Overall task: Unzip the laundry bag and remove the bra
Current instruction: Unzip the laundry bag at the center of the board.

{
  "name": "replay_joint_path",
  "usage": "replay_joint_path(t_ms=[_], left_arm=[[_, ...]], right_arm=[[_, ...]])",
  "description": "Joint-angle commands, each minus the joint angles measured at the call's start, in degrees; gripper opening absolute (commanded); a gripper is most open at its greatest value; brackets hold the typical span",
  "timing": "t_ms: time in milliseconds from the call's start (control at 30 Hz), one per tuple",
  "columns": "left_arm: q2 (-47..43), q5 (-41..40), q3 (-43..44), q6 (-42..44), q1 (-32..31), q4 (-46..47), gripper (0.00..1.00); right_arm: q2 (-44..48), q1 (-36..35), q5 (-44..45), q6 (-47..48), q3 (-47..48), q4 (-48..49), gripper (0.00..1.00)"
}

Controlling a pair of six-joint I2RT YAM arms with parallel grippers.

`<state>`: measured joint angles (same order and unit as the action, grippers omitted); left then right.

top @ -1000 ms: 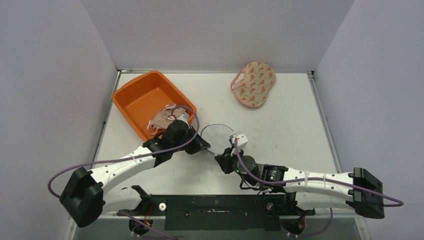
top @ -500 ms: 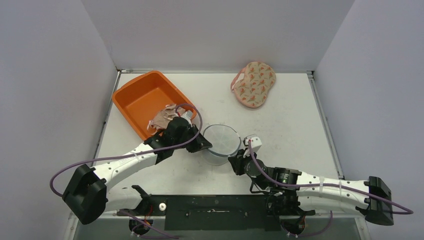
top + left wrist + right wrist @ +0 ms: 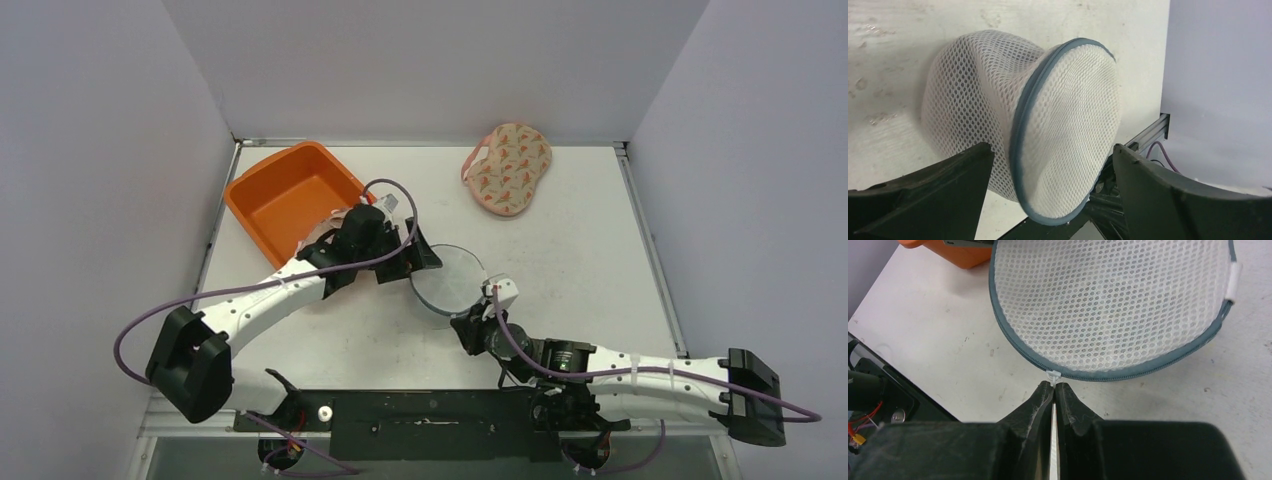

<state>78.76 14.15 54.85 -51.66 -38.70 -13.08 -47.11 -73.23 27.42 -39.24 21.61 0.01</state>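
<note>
The white mesh laundry bag [image 3: 447, 278] with a blue-grey zip rim lies at mid-table, pushed up on its side in the left wrist view [image 3: 1068, 120]. My left gripper [image 3: 408, 268] is open just left of it, and the bag's rim bulges between the two fingers [image 3: 948, 185]. My right gripper [image 3: 1054, 386] is shut on the white zipper pull [image 3: 1053, 374] at the bag's near edge. The bra is almost hidden under my left arm. Only a pale scrap [image 3: 310, 243] shows in the orange bin [image 3: 285, 190].
A floral padded fabric piece [image 3: 508, 167] lies at the back of the table. The orange bin fills the back left corner. Grey walls close in both sides and the back. The metal frame rail runs along the near edge.
My left gripper has opened and moved a little beside the bag, leaving the bra in the bin. The right gripper has kept its grip and shifted slightly.
</note>
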Motion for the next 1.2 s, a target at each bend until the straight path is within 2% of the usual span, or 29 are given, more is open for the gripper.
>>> replay_joint_path(t_ms=[0,100,267,433,533,733,867,933,1033,1167], left_arm=[[-6.2,-4.9,-1.2,0.7,0.7,-4.9,0.91],[-13.0,-8.8,-3.4,0.5,0.7,-10.4,0.95],[-23.0,-10.8,-10.0,-4.6,0.2,-14.8,0.96],[-29.6,-9.2,-18.6,-13.2,-1.4,-9.0,0.96],[-28.9,-9.4,-19.9,-15.2,-2.4,-5.0,0.96],[-20.3,-9.6,-14.3,-13.4,-4.0,-1.8,0.94],[-15.7,-9.3,-12.9,-13.3,-4.8,1.6,0.83],[-14.1,-8.9,-12.8,-13.3,-5.0,2.9,0.73],[-12.8,-9.0,-13.4,-14.2,-5.1,4.4,0.50],[-12.6,-9.6,-13.8,-14.5,-5.0,4.8,0.31]], right_arm=[[-4.7,-0.3,-2.1,1.6,1.1,10.4,0.05],[-8.9,-0.3,-3.7,3.0,3.2,13.0,0.05],[-14.7,0.4,-6.5,4.8,6.9,16.8,0.05],[-20.2,1.0,-9.6,5.9,9.5,19.4,0.05],[-22.2,0.9,-10.8,6.6,11.1,19.5,0.05],[-22.3,0.9,-11.1,6.5,11.7,17.6,0.05],[-21.0,0.7,-10.5,5.9,10.9,16.3,0.05],[-20.2,0.7,-10.1,5.7,10.5,15.9,0.05],[-19.4,0.7,-9.7,5.4,10.1,15.5,0.05],[-18.2,0.7,-9.4,5.4,9.7,14.8,0.05]])
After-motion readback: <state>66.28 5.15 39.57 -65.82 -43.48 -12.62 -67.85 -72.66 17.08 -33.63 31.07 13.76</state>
